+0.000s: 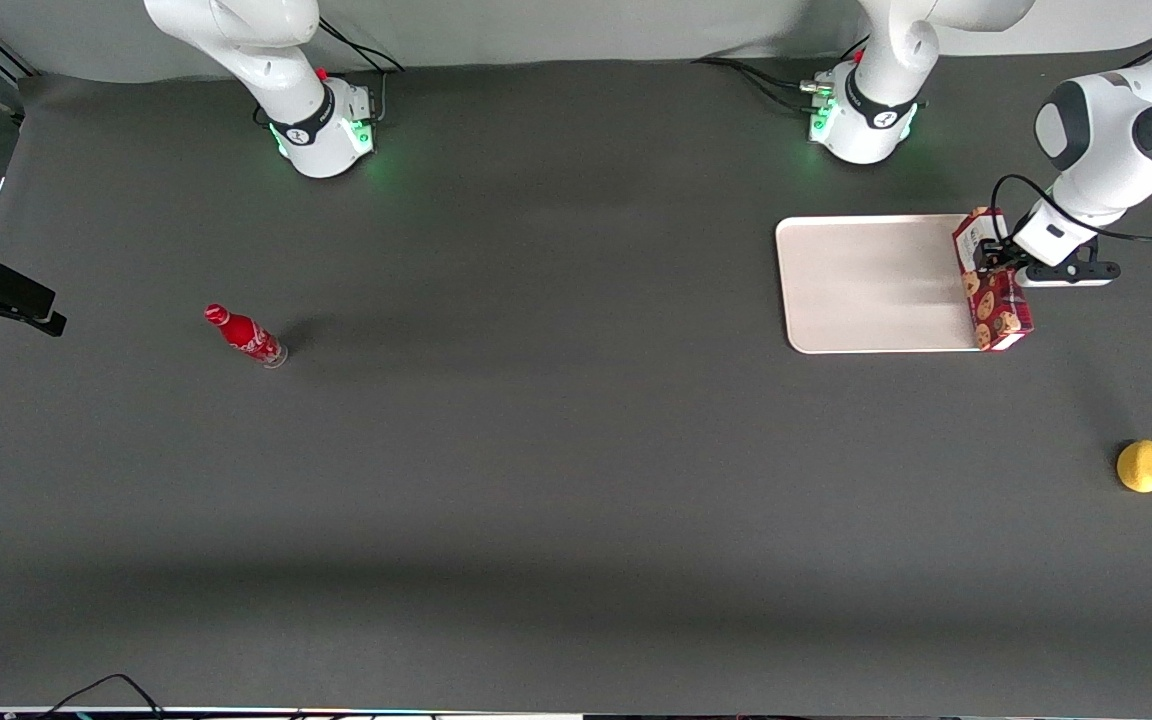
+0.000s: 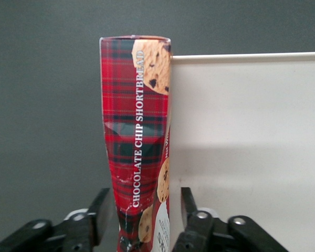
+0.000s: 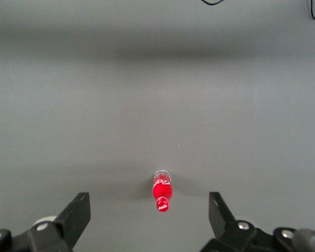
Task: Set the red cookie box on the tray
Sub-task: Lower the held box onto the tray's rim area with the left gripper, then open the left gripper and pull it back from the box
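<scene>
The red cookie box [image 1: 994, 290] is a long tartan carton printed with cookies. It stands on a narrow side along the tray [image 1: 871, 285] edge that faces the working arm's end of the table. The left wrist view shows the box [image 2: 136, 131] right at the cream tray's [image 2: 247, 136] border, with grey table on its outer side. Its middle is dented inward. My gripper [image 1: 986, 256] straddles the box end farther from the front camera. The gripper [image 2: 147, 210] is open: one finger [image 2: 188, 207] stands clear of the carton, the other [image 2: 102, 210] sits close beside it.
A yellow lemon-like fruit [image 1: 1143, 466] lies nearer the front camera at the working arm's end. A small red bottle [image 1: 244, 335] lies toward the parked arm's end, and is also seen as the bottle [image 3: 162, 191] in the right wrist view.
</scene>
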You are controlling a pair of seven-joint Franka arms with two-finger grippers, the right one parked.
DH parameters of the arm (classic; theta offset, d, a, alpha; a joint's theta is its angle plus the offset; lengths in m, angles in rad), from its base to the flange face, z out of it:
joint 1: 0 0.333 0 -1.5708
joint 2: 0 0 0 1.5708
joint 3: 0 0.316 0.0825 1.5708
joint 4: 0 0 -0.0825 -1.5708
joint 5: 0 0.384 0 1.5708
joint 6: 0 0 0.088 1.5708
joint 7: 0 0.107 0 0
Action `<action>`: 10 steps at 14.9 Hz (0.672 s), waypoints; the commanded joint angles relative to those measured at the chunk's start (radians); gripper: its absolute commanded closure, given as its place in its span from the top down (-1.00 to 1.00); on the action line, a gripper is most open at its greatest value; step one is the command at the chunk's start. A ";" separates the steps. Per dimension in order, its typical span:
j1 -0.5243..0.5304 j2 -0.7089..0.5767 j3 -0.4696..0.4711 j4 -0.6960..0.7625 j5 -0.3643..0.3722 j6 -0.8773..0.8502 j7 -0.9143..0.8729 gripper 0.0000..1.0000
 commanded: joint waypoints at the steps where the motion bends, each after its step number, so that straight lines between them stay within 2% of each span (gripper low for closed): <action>1: -0.017 -0.026 -0.001 0.043 -0.022 -0.050 -0.003 1.00; 4: -0.092 -0.031 -0.009 0.220 -0.112 -0.207 -0.026 1.00; 6: -0.121 -0.031 -0.021 0.331 -0.143 -0.290 -0.027 1.00; 10: -0.121 0.013 -0.178 0.563 -0.221 -0.540 -0.107 1.00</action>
